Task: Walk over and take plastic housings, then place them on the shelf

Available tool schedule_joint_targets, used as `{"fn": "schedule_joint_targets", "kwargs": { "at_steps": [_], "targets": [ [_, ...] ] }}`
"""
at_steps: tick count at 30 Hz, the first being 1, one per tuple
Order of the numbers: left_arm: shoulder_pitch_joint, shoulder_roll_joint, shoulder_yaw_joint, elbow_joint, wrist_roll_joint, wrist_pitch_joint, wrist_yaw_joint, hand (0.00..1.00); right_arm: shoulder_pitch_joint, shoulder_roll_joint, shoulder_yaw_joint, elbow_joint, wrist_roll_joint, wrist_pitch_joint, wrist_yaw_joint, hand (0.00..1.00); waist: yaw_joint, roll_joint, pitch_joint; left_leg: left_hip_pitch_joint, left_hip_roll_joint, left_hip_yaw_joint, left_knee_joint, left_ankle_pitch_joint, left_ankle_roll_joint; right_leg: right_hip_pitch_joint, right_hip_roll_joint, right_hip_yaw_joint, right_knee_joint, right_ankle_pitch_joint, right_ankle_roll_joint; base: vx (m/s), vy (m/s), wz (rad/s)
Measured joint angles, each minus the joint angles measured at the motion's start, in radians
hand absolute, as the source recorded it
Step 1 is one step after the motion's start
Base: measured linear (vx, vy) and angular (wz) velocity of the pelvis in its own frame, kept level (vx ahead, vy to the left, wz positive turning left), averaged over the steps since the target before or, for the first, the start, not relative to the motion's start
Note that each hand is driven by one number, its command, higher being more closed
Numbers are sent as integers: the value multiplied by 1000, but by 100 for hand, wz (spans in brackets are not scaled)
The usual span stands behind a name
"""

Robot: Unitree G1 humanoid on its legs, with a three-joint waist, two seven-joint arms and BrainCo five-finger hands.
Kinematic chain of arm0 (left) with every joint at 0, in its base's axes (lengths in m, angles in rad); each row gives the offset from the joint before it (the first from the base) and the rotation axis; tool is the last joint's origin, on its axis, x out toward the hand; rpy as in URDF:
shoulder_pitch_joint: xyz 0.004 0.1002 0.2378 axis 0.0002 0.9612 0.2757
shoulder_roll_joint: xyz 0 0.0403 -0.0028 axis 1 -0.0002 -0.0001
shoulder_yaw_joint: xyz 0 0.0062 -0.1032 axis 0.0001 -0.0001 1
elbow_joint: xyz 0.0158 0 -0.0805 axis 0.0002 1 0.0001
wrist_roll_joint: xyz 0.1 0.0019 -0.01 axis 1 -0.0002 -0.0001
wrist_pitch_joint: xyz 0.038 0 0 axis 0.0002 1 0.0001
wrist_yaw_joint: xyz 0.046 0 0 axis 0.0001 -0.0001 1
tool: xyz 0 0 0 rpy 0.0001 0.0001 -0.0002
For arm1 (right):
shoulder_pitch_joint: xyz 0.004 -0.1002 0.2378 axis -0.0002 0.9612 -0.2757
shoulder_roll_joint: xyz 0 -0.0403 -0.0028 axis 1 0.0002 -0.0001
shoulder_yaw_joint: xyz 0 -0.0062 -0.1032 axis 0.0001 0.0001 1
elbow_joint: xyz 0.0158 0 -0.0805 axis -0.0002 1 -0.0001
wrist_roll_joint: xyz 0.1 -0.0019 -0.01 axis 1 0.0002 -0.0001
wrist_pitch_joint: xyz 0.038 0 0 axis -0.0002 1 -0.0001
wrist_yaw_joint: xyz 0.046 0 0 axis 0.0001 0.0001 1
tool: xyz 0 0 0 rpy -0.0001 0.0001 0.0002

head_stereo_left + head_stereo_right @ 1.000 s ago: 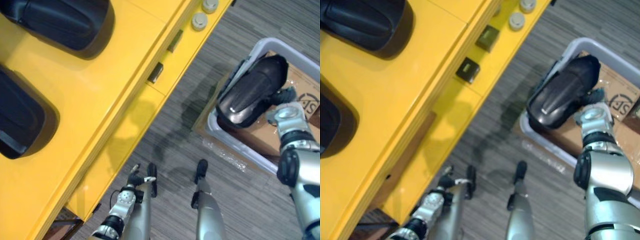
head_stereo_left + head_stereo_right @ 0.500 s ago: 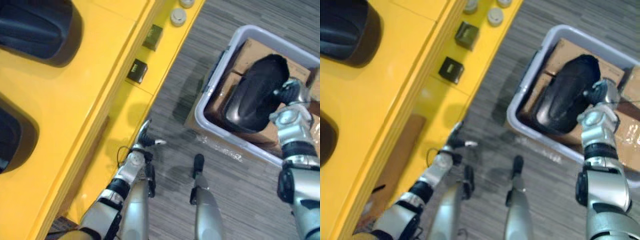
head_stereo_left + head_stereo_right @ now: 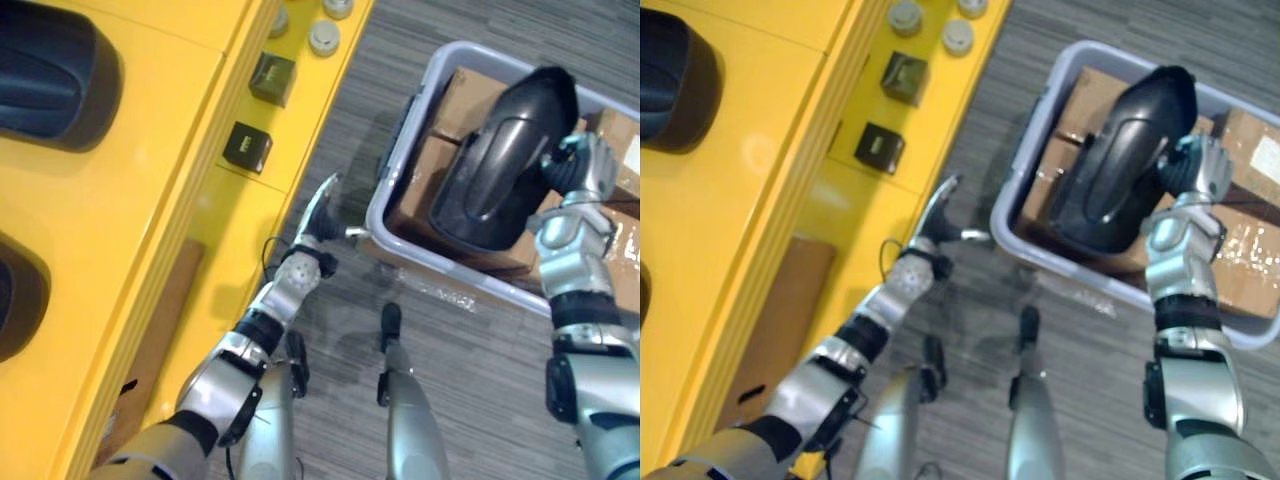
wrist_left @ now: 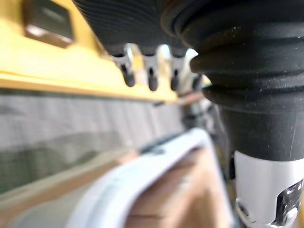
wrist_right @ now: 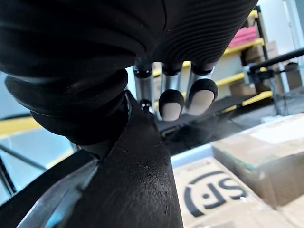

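Left eye view: a yellow shelf [image 3: 150,180] runs along the robot's left, and a grey bin [image 3: 385,185] stands on the striped carpet floor [image 3: 480,390] to its right.
Plastic housing: the black, glossy plastic housing [image 3: 490,170] is tilted up on end inside the outline of the grey bin, above the cardboard boxes [image 3: 415,195]. I cannot tell whether its lower end touches the cardboard.
Right robot hand: the right robot hand [image 3: 578,172] is clamped on the right edge of the plastic housing. In the right wrist view its fingertips [image 5: 171,104] curl over the dark shell, with the thumb side against the near face.
Left robot hand: the left robot hand [image 3: 322,215] reaches out over the carpet, just beside the near corner of the grey bin. Its fingers are straight, the thumb is spread toward the rim, and it holds nothing. The left wrist view shows the fingers [image 4: 148,71] in a row with the bin's pale rim past them.
Shelf top: two more black housings [image 3: 50,75] lie on the yellow surface, well apart from the bin.
Shelf ledge: two small dark blocks [image 3: 246,147] and some round grey caps [image 3: 323,38] sit on the lower yellow step facing the bin.
Bin contents: brown cardboard boxes, some taped, lie under and beside the plastic housing.
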Motion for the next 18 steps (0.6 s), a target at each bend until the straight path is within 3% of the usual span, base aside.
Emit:
{"fn": "schedule_joint_targets", "kwargs": {
  "at_steps": [7,14,18],
  "targets": [
    [-143,-46,-28,35,-180,-1,-9,0,-5,7,86,-42,-35,-5,-3,100,-6,-13,1,8,3,8,-5,0,0,0,1,8,0,0,1,-43,-44,-3],
    [-251,-51,-25,138,-462,-1,-78,0,-51,27,165,-58,-61,-20,-3,100,-32,-53,6,28,5,32,-11,-4,-6,0,2,34,0,3,5,-30,-44,-9],
    [-293,-48,-20,180,-506,0,-91,0,-63,28,191,-81,-65,-38,-3,100,-35,-69,4,37,19,55,5,-20,-9,0,14,61,0,8,11,-42,-54,-21]
  ]
}}
